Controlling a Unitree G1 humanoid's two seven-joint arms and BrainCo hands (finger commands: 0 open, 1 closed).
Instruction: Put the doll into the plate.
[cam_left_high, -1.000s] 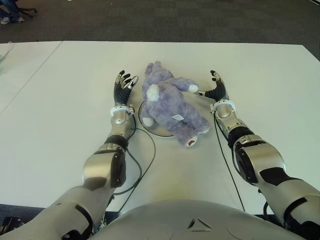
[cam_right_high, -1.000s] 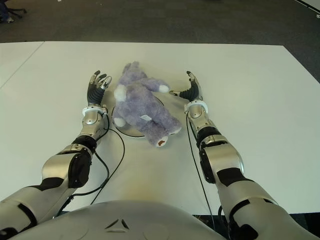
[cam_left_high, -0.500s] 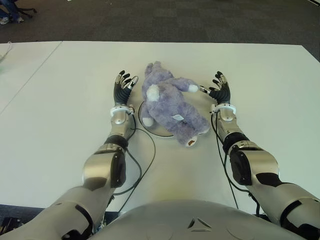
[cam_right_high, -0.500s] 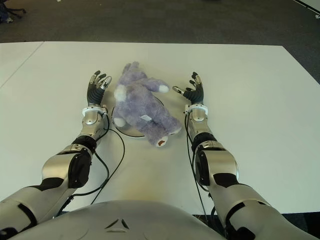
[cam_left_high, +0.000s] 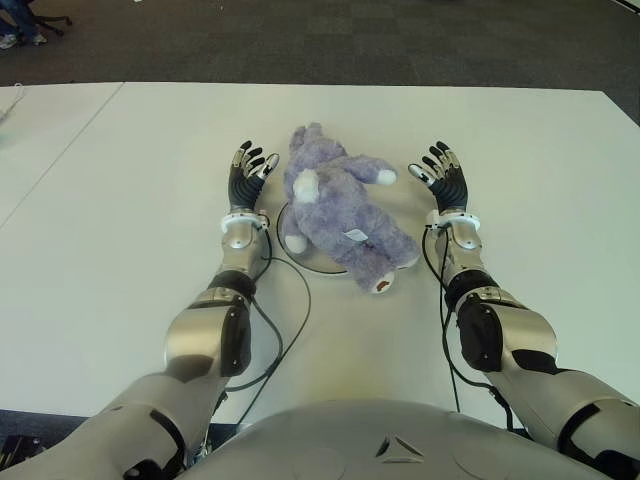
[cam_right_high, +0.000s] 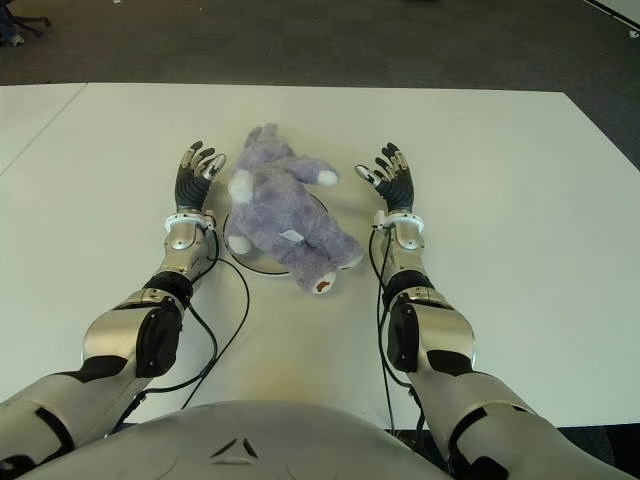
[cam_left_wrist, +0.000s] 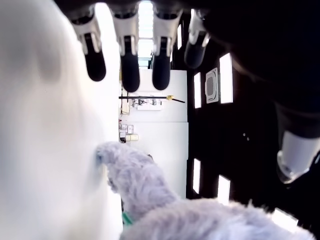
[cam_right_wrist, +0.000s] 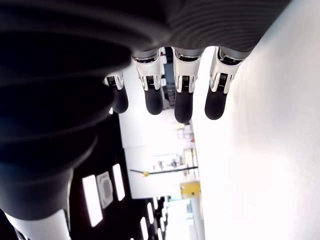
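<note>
2 hands flank the purple plush doll, which lies across the plate. Left hand and right hand spread, empty. Placement appears complete; next, withdrawing both arms.

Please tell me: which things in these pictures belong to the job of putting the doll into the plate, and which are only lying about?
Belonging to the job:
- doll, lying over the plate
- plate, mostly hidden under the doll
- left hand, open, left of the doll
- right hand, open, right of the doll

Only lying about:
- white table
- black cables along the arms
</note>
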